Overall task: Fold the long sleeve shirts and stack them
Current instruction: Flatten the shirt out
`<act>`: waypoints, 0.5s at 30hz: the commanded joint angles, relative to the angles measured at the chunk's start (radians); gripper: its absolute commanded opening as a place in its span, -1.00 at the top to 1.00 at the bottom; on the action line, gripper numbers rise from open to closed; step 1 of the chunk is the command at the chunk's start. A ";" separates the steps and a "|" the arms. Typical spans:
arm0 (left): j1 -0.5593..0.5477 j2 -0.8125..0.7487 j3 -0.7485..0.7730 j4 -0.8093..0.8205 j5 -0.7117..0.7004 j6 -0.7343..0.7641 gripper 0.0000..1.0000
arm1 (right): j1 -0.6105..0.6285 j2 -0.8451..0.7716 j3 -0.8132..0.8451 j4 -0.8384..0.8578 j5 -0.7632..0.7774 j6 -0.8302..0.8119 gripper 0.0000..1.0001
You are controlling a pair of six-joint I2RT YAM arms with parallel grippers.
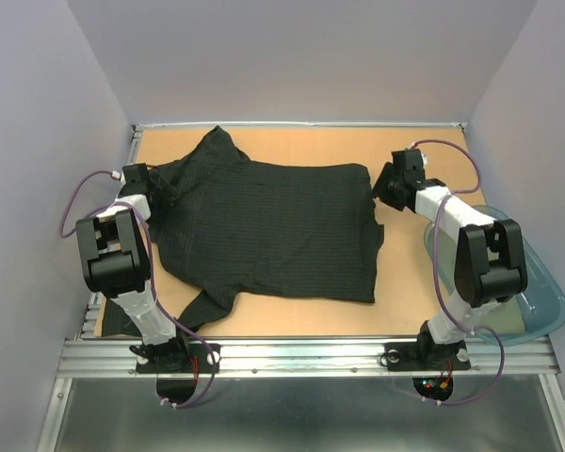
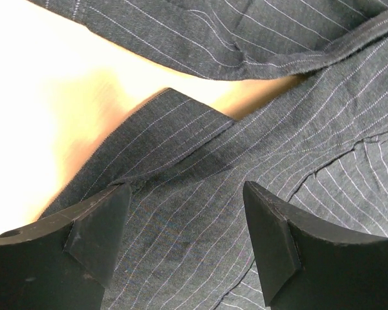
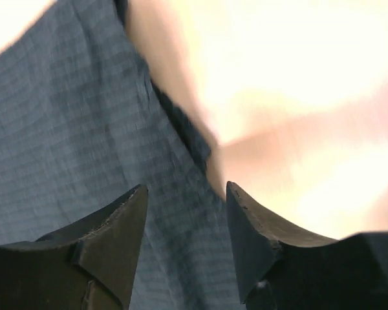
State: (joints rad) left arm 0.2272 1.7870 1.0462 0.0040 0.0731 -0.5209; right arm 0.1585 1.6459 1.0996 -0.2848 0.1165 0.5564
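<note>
My black pinstriped shirt (image 1: pixel 264 226) lies spread and rumpled across the tan table (image 1: pixel 410 282), one sleeve trailing toward the near-left corner. My left claw (image 2: pixel 187 194) gapes over its left side. My right claw (image 3: pixel 186 190) stands parted over its right edge, grasping nothing.

flat tan wooden tabletop (image 1: pixel 410 292), matte, evenly lit. translucent blue-green plastic bin (image 1: pixel 546 299) sits at its right near corner. ribbed aluminium rail (image 1: pixel 301 356) spans the near edge; plain lilac-grey walls (image 1: pixel 301 56) on three sides.
</note>
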 commanded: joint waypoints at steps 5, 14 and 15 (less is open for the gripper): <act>-0.005 -0.023 -0.035 -0.035 0.030 0.039 -0.64 | -0.008 0.140 0.135 0.062 0.104 0.072 0.20; -0.038 -0.018 -0.025 -0.039 0.022 0.062 -0.64 | -0.027 0.221 0.118 0.101 0.084 0.096 0.32; -0.040 -0.018 -0.022 -0.039 0.021 0.065 -0.64 | -0.027 0.222 0.106 0.114 0.065 0.083 0.30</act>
State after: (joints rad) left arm 0.2077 1.7836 1.0401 0.0124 0.0811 -0.4755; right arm 0.1448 1.8706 1.1904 -0.2481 0.1890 0.6342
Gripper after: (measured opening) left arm 0.822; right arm 0.337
